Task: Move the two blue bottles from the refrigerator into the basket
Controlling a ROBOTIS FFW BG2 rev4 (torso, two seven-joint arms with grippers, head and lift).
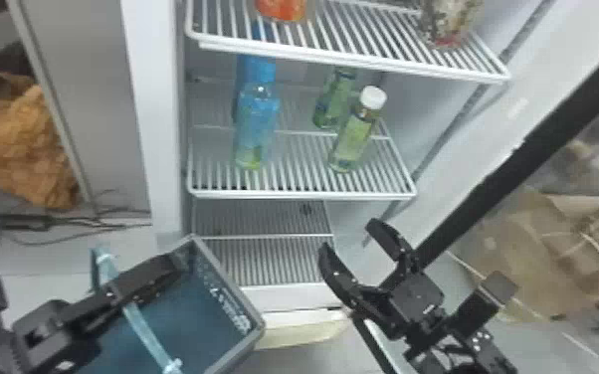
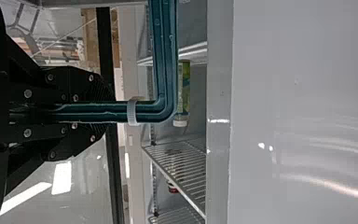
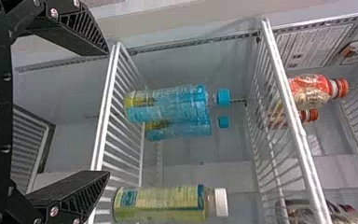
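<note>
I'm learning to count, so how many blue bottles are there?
2. Both stand on the same refrigerator shelf: the front blue bottle and the back blue bottle, just behind it. Another could be hidden farther back.

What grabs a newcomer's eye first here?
Probably the two blue bottles, upright one behind the other at the left of the wire shelf. Next, the big basket at lower left, with the left gripper clamped on its teal handle. Then the black right gripper, open, lower right of that shelf.
</note>
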